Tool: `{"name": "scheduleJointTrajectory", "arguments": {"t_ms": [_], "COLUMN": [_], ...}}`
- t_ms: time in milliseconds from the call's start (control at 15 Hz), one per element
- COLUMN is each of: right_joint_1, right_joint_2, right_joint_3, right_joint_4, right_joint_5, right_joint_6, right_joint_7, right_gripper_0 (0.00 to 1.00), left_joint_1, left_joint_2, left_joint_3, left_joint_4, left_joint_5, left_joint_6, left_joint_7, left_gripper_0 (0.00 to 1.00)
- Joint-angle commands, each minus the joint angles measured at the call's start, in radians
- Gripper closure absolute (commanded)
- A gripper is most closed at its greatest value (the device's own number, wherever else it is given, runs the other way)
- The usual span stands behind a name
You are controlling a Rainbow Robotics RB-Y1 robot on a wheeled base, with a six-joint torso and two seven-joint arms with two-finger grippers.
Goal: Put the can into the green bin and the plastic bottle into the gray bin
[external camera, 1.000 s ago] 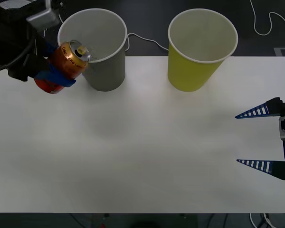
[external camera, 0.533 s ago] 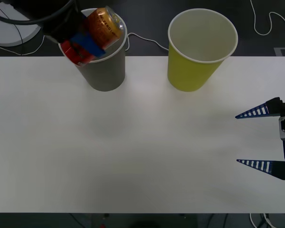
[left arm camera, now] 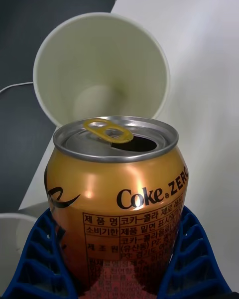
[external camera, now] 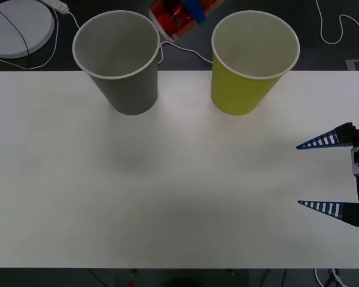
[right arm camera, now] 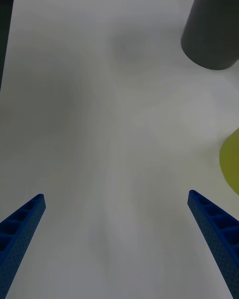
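Clenching the can (left arm camera: 117, 204) between the gray bin (external camera: 121, 66) and the green bin (external camera: 251, 66), the left gripper (left arm camera: 117, 274) risks an early drop missing green; right gripper (external camera: 329, 173) idles, spread wide.

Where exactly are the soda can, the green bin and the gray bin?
can (left arm camera: 117, 199): left wrist view, its printed side.
green bin (external camera: 242, 95): front view, its outer wall.
gray bin (external camera: 131, 92): front view, its outer wall.
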Motion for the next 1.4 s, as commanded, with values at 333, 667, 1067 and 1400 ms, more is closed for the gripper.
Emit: {"name": "scheduleJointTrajectory", "arguments": {"t_ms": [333, 667, 1067, 1400], "right_joint_1": [0.000, 0.000, 0.000, 0.000], "right_joint_2": [0.000, 0.000, 0.000, 0.000], "right_joint_3": [0.000, 0.000, 0.000, 0.000], "right_joint_4": [0.000, 0.000, 0.000, 0.000], "right_joint_5": [0.000, 0.000, 0.000, 0.000], "right_joint_6": [0.000, 0.000, 0.000, 0.000], "right_joint_7": [0.000, 0.000, 0.000, 0.000], "right_gripper_0": [0.00, 0.00, 0.00, 0.00], "left_joint_1": [-0.205, -0.205, -0.207, -0.205], "left_joint_2": [-0.287, -0.407, -0.502, -0.505], "left_joint_3": [-0.192, -0.262, -0.272, -0.272], "left_joint_4": [0.426, 0.546, 0.661, 0.656], "left_joint_5": [-0.010, -0.037, -0.050, -0.044], "left_joint_6": [0.185, 0.332, 0.438, 0.447], "left_joint_7": [0.014, 0.020, 0.020, 0.020], "left_gripper_0": [1.00, 1.00, 1.00, 0.57]}}
